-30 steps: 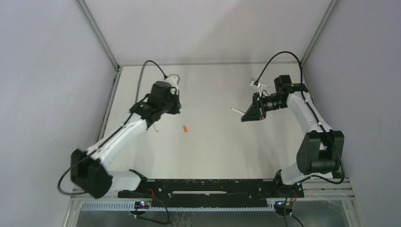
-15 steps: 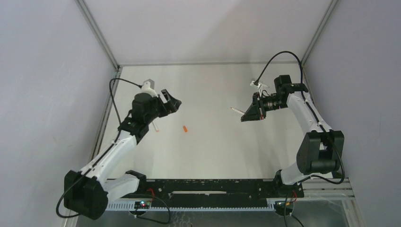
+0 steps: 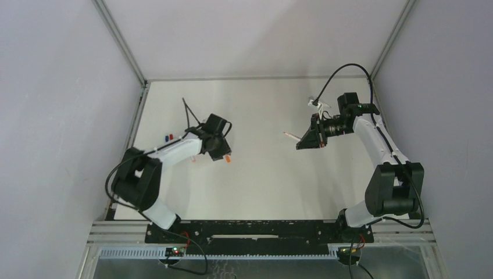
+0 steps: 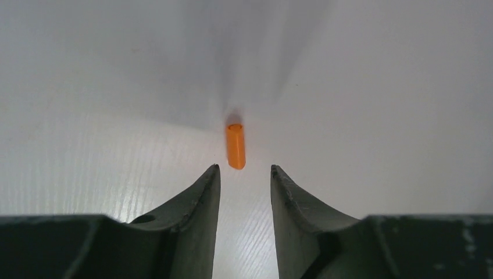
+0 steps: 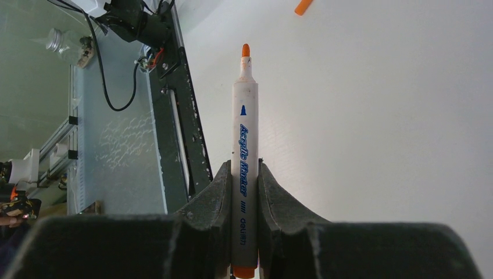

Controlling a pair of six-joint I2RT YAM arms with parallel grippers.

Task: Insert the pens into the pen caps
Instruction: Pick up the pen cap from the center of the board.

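An orange pen cap lies on the white table just beyond my left gripper's fingertips; in the top view it sits mid-table. My left gripper is open and empty, with its jaws either side of the cap's near end and not touching it; it also shows in the top view. My right gripper is shut on a white marker pen with an orange tip and holds it above the table, tip pointing left. The orange cap also shows at the top edge of the right wrist view.
Small blue and red caps lie at the left beside the left arm. Part of another pen shows under that arm. A black rail runs along the near edge. Grey walls close in the left, right and back.
My left arm has folded back and swung its gripper right and down to the orange cap, uncovering the blue and red caps. The right arm and its pen have not moved.
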